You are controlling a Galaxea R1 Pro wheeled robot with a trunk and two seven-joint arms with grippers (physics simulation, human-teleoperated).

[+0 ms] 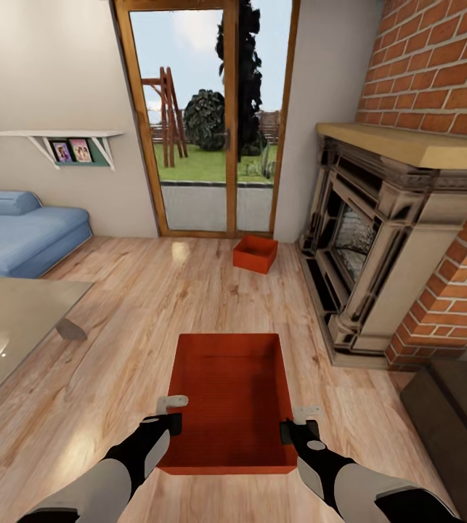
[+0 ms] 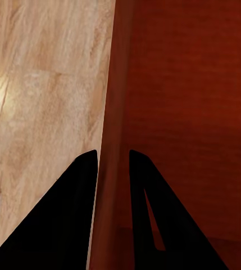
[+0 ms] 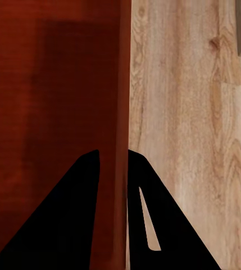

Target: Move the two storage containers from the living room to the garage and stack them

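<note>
1. The left hand (image 1: 175,412) is pinching the near storage container's (image 1: 233,396) left wall, fingers (image 2: 81,197) closed on it.
2. The right hand (image 1: 296,423) is gripping the right wall likewise; both should be lifting evenly, keeping the bin level.
3. The second container (image 1: 255,253) is sitting on the plank floor (image 1: 131,305) by the glass doors (image 1: 208,116).
4. Glass table (image 1: 15,319) left and fireplace (image 1: 378,247) right are narrowing any turn.

Near storage container (image 1: 234,396): matt orange-red, smooth thin walls, plastic-looking. Floor (image 1: 146,305): light wood planks w/ grain, slight sheen. Fireplace (image 1: 378,240): rough brick, pale stone. Sofa (image 1: 15,236): blue cloth. Table (image 1: 8,319) at 9 o'clock: glossy glass-like top.
</note>
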